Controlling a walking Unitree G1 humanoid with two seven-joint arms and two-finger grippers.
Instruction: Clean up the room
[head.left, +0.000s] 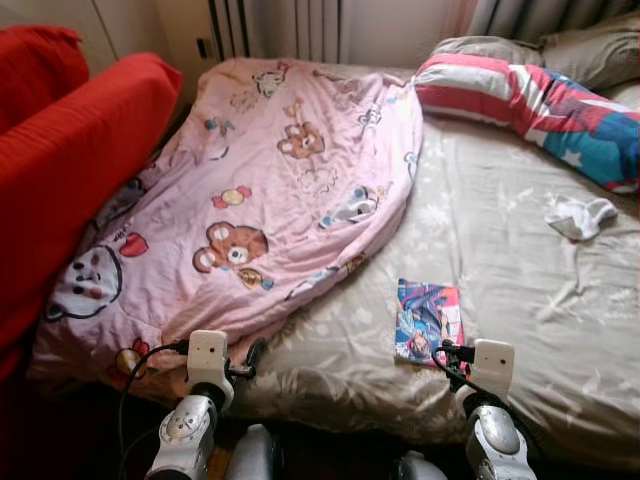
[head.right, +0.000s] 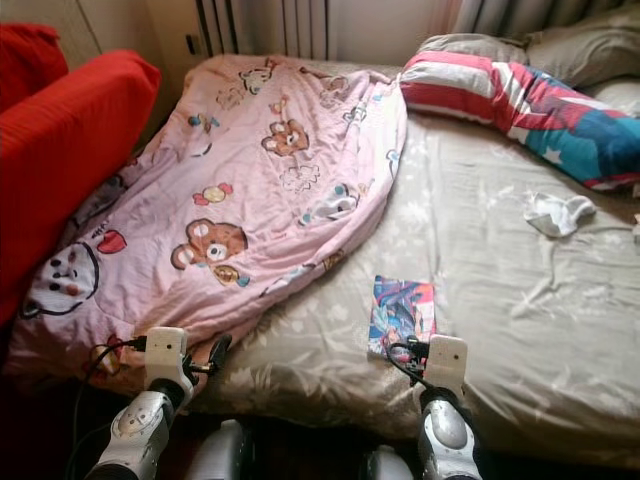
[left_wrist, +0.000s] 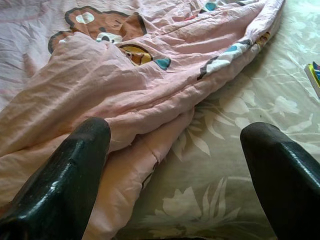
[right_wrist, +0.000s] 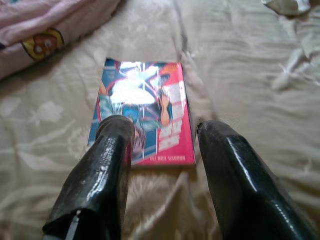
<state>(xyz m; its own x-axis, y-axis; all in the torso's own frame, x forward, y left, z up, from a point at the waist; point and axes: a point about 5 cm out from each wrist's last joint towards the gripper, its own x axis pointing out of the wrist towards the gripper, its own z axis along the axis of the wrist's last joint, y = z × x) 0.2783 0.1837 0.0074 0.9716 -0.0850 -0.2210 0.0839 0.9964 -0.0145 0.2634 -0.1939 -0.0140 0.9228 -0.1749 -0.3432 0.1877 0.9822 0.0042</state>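
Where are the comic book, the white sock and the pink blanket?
comic book (head.left: 428, 320), left eye view, middle of its cover.
white sock (head.left: 580, 216), left eye view, centre of the crumpled fabric.
pink blanket (head.left: 270, 200), left eye view, middle of its top surface.

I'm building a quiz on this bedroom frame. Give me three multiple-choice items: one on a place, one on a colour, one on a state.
1. Where does the magazine lie?
A. On the beige sheet near the bed's front edge
B. On the pink blanket
C. On the striped pillow

2. What colour is the cartoon-print blanket?
A. Green
B. Pink
C. Black

3. How do the left gripper fingers stand?
A. Shut on the blanket
B. Shut on nothing
C. Open, holding nothing

Answers: 1 A, it rests flat on the sheet right of the blanket. 2 B, pink with bears. 3 C, the left wrist view shows a wide gap between the fingers.
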